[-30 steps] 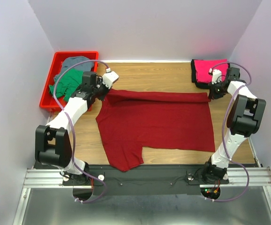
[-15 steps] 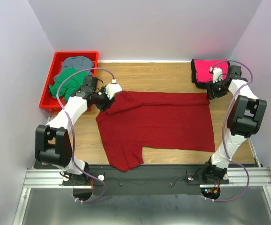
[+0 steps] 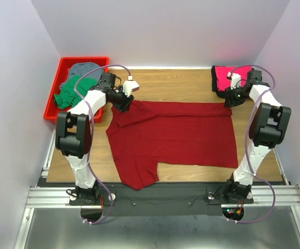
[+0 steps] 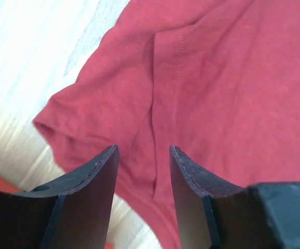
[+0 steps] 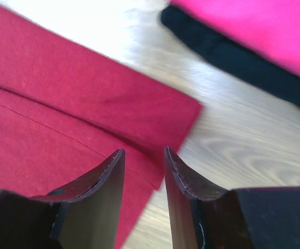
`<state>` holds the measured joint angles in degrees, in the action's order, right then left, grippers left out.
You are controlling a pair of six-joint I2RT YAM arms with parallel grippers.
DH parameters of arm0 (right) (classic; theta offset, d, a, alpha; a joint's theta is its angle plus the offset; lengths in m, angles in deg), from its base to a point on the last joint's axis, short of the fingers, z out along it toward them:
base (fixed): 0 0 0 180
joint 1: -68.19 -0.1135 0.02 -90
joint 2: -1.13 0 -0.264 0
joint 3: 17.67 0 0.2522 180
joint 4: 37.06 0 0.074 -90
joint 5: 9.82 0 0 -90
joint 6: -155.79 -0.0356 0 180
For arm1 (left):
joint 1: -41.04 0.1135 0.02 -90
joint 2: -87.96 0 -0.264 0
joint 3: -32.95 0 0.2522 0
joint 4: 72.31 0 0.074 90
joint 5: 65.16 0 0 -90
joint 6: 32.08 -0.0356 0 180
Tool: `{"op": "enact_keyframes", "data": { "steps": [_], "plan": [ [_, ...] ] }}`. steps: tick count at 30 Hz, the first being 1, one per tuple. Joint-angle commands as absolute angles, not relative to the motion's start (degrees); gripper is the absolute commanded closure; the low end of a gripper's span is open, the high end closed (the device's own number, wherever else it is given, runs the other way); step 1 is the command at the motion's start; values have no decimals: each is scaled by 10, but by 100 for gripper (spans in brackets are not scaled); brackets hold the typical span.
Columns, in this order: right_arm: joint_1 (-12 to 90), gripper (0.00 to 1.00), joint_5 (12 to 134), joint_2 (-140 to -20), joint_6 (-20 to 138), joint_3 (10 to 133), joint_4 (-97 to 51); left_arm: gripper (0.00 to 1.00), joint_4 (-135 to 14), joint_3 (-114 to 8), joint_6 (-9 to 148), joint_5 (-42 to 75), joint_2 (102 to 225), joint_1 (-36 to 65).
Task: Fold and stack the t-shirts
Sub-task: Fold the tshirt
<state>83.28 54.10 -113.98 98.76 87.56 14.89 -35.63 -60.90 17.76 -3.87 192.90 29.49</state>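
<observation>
A dark red t-shirt (image 3: pixel 176 135) lies spread across the table, its far edge folded over onto itself. My left gripper (image 3: pixel 123 102) hovers open over its left sleeve (image 4: pixel 87 119), nothing between the fingers. My right gripper (image 3: pixel 232 98) stands open just above the shirt's far right corner (image 5: pixel 176 111), also empty. A bright pink t-shirt (image 3: pixel 232 77) lies folded on a black t-shirt (image 5: pixel 233 57) at the back right. A green t-shirt (image 3: pixel 72 89) and a grey t-shirt (image 3: pixel 85 69) lie crumpled in the tray.
The red plastic tray (image 3: pixel 50 111) stands at the back left against the wall. Bare wooden table (image 3: pixel 171 83) shows behind the dark red shirt, between tray and pink stack. Walls close in on three sides.
Both grippers opened and let go of the dark red shirt's far edge, which now lies folded down. Both have moved a little toward each other.
</observation>
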Motion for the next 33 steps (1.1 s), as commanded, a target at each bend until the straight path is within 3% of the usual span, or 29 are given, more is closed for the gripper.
{"op": "enact_keyframes", "data": {
  "steps": [1,13,23,33],
  "plan": [
    [820,59,538,-1164,983,887,160,45,-361,-665,204,-46,1951,291],
    [820,63,593,-1102,1053,796,176,45,-358,-663,199,-38,1961,271],
    [820,63,631,-1111,1096,796,195,44,-352,-696,207,-14,2002,245],
    [820,70,631,-1122,1100,796,209,43,-350,-752,211,-20,2055,245]
  ]
}}
